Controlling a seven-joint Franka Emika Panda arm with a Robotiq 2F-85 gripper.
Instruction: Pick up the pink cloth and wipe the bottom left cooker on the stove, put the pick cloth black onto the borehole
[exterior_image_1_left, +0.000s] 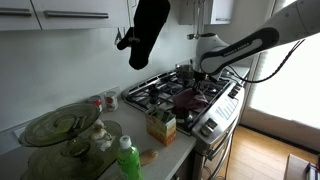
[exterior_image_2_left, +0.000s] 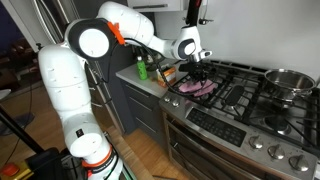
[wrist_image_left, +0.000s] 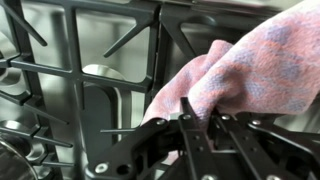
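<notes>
Pink cloth (wrist_image_left: 250, 60) fills the upper right of the wrist view, bunched. Its lower fold runs down into the gripper (wrist_image_left: 200, 125) at bottom centre. The jaws are closed tight, pinching that fold. Black grate (wrist_image_left: 75, 100) bars cross the left half of the frame, with a dark grey burner cap (wrist_image_left: 100, 72) beneath them.

In both exterior views the gripper (exterior_image_1_left: 205, 80) (exterior_image_2_left: 197, 72) points down over the stove (exterior_image_1_left: 160, 92) (exterior_image_2_left: 240, 100), and the cloth (exterior_image_1_left: 190, 97) (exterior_image_2_left: 198, 87) lies heaped on the grate directly under it. The white arm (exterior_image_1_left: 245, 45) (exterior_image_2_left: 130, 25) reaches across to it.

In an exterior view, counter items at lower centre of the frame: green bottle (exterior_image_1_left: 127, 158) nearest, then a carton (exterior_image_1_left: 160, 127) just beside the stove edge. Glass dishes (exterior_image_1_left: 55, 125) are stacked at lower left.

In an exterior view a row of knobs (exterior_image_2_left: 255, 143) runs along the stove front at lower right. A metal pot (exterior_image_2_left: 287, 80) sits on a burner at the right edge, well apart from the cloth.

Furthest back, a black oven mitt (exterior_image_1_left: 150, 30) hangs at top centre.
</notes>
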